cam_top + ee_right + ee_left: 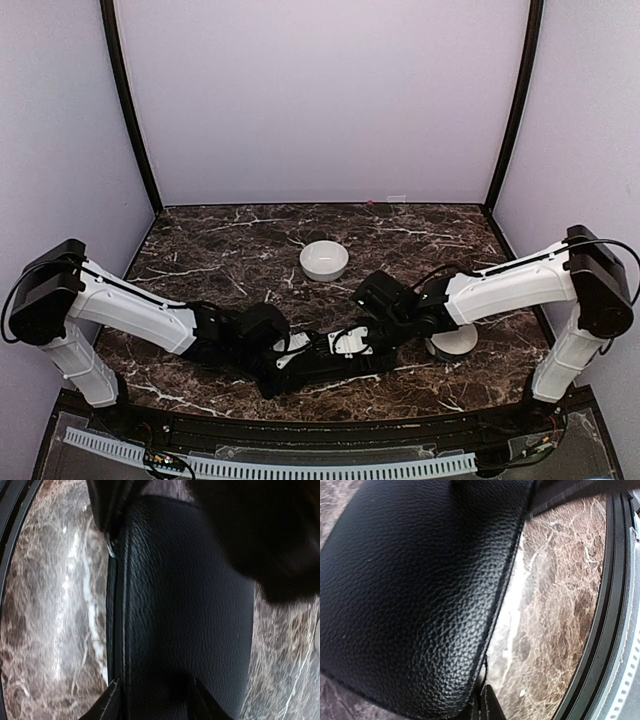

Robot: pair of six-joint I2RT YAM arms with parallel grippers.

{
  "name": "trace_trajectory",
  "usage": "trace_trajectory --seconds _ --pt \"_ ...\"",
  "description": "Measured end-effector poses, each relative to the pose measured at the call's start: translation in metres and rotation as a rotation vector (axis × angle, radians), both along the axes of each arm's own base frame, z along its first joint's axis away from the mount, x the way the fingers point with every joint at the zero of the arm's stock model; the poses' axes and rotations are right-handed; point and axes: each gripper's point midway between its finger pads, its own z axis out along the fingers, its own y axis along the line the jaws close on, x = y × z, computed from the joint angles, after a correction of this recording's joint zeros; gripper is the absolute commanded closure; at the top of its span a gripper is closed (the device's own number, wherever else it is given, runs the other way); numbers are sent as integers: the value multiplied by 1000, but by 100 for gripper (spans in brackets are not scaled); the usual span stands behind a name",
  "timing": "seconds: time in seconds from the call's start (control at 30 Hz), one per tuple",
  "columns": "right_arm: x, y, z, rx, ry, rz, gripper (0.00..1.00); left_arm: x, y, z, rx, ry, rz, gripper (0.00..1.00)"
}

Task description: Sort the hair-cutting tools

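No scissors or comb-like sticks show in any view. A flat black leather case (pixel 318 372) lies near the table's front edge, between my two grippers. My left gripper (pixel 283 366) is at the case's left end. In the left wrist view the case (pixel 415 595) fills about the left half of the frame and my left gripper (pixel 482 706) is pinched on its edge. My right gripper (pixel 362 342) is over the case's right part. In the right wrist view its fingers (pixel 107 702) stand apart over the case (pixel 185 605), beside the zip seam, with the gripper (pixel 152 700) open.
A white bowl (pixel 324 260) stands at mid-table. A second white bowl (pixel 453 342) stands just right of my right wrist. The black front rail (pixel 600 645) runs close to the case. A silver zip pull (pixel 110 547) sits on the case's seam.
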Motion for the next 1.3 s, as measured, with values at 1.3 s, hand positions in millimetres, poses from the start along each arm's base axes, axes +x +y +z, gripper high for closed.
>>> trace_trajectory --seconds 1.3 --pt "-24 -43 6 -134 192 3 39 117 31 2 185 -240 254 100"
